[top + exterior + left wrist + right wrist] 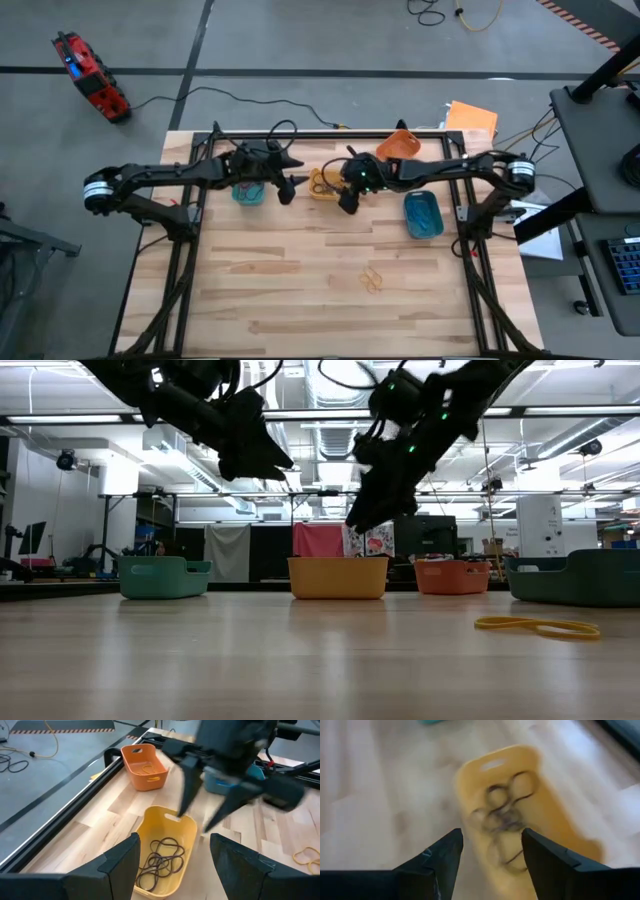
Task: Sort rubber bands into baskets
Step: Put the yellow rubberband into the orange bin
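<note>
Yellow plastic sits right under both claws — the yellow basket (165, 851) lies on the desk (300, 290) with a tangle of dark rubber bands (160, 862) already in it. The right claw (491, 851) hangs just above that basket, fingers spread apart with nothing between them; the left wrist view shows the same spread prongs from the other side. The left claw (172, 865) hovers close beside it, also open and empty, aimed at the same basket.

Out on the bare planks, well apart from both claws and toward the desk's near edge, a couple of yellow-orange rubber bands (372, 280) lie flat. The orange basket (145, 766) is beyond the yellow one and holds a band of its own; the blue basket (423, 215) sits under the right arm, the teal basket (248, 192) under the left.

To my eye a drop has just finished here, so the work now is fetching — I'd lift the right claw straight up clear of the rim before swinging, since the two arms are crowded together. For the loose bands, come down with fingers wide, one prong inside a loop if possible, and close low against the wood; thin floppy loops slip out of a high pinch.
</note>
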